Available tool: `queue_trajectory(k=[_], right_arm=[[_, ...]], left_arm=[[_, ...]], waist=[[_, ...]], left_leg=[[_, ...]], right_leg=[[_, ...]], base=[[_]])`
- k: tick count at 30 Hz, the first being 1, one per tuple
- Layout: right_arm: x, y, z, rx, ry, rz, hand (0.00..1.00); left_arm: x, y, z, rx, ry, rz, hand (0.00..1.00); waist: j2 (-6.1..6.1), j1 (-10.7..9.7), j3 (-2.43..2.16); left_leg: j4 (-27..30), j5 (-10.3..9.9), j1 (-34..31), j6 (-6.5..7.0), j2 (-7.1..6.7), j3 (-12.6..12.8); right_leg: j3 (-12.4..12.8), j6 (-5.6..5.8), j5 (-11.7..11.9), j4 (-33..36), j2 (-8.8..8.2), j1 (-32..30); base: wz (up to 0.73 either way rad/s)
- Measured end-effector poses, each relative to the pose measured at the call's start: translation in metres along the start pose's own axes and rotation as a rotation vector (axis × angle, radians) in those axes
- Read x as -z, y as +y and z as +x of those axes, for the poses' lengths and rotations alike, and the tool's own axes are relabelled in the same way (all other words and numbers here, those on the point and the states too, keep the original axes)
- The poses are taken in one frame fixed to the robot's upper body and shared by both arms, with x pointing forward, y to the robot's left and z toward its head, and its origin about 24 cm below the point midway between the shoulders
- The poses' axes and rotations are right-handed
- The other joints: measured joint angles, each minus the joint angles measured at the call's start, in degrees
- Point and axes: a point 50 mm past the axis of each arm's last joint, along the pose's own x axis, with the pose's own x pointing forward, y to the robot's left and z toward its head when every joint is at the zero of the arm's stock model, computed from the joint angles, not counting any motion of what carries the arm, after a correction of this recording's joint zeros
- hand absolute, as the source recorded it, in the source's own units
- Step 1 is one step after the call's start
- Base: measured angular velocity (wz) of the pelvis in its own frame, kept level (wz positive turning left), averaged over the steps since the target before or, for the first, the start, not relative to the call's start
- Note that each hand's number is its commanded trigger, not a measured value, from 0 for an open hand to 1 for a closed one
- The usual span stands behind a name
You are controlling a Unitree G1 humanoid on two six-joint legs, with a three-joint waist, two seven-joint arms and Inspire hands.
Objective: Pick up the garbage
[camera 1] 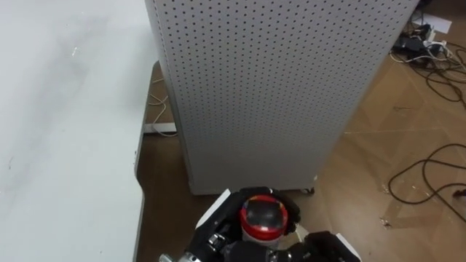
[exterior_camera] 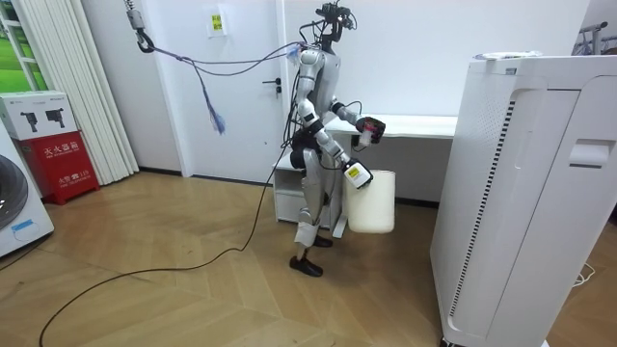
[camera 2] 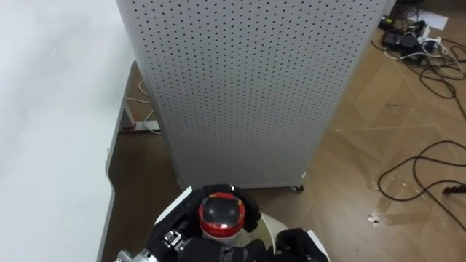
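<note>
**Red-capped garbage (camera 1: pixel 262 216) gripped, bin underneath**
The fingers (camera 1: pixel 293 212) of the left hand (camera 1: pixel 237 246) are curled tight round the red-capped garbage, which is held up above the white bin (exterior_camera: pixel 371 207). That bin is clasped at its rim by the right hand (exterior_camera: pixel 356 174), clear of the floor (exterior_camera: pixel 193 289). The bench (camera 1: pixel 65 131) is seen to the left, a perforated white cabinet (camera 1: pixel 277 94) dead ahead.

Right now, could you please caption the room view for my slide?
Beside the table, the left robot hand holds a red item over the bin carried in the right robot hand.
</note>
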Motion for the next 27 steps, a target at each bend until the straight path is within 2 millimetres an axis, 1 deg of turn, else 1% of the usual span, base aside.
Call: queue_trajectory(k=[6, 9, 12, 22, 27], right_arm=[[0.0, 0.0007, 0.0001, -0.003, -0.001, -0.002, 1.0], [0.0035, 0.0057, -0.0004, -0.012, 0.014, -0.011, 1.0], [0.0032, 0.0015, -0.0007, 0.004, 0.014, -0.012, 1.0], [0.004, 0.0039, -0.0009, -0.006, 0.015, -0.007, 1.0], [0.0068, 0.0041, -0.0024, -0.007, 0.022, -0.003, 1.0]], left_arm=[[-0.0005, -0.003, 0.0015, 0.021, -0.006, -0.006, 0.0], [-0.0004, -0.0036, 0.0016, 0.024, -0.007, -0.014, 0.0], [-0.0009, -0.0051, 0.0028, 0.034, -0.008, -0.012, 0.0], [-0.001, -0.008, 0.0036, 0.066, -0.009, -0.012, 0.0], [-0.0016, -0.0059, 0.0026, 0.048, -0.012, 0.0, 0.0]], waist=[[-0.01, -0.09, 0.0], [-0.01, -0.05, 0.0], [-0.02, -0.11, 0.0], [-0.01, 0.03, 0.01], [0.01, 0.13, 0.0]], left_leg=[[-0.05, 0.0, 0.0, 0.0, 0.02, 0.04], [-0.05, 0.0, 0.0, 0.0, 0.0, 0.03], [0.0, 0.0, 0.07, 0.0, -0.02, 0.13], [-0.14, -0.01, 0.63, 0.01, 0.02, 0.57], [-1.56, -0.01, 2.95, 0.01, -0.04, 1.01]], right_leg=[[0.0, -0.01, 0.0, -0.01, 0.04, 0.0], [0.01, -0.01, 0.0, 0.0, 0.04, -0.01], [0.18, -0.01, 0.0, 0.0, 0.03, 0.02], [0.7, -0.06, 0.04, 0.0, 0.12, 0.33], [1.11, -0.06, 0.04, -0.12, 0.14, 1.54]], base=[[0.0], [0.0], [0.0], [-0.02], [-0.09]])
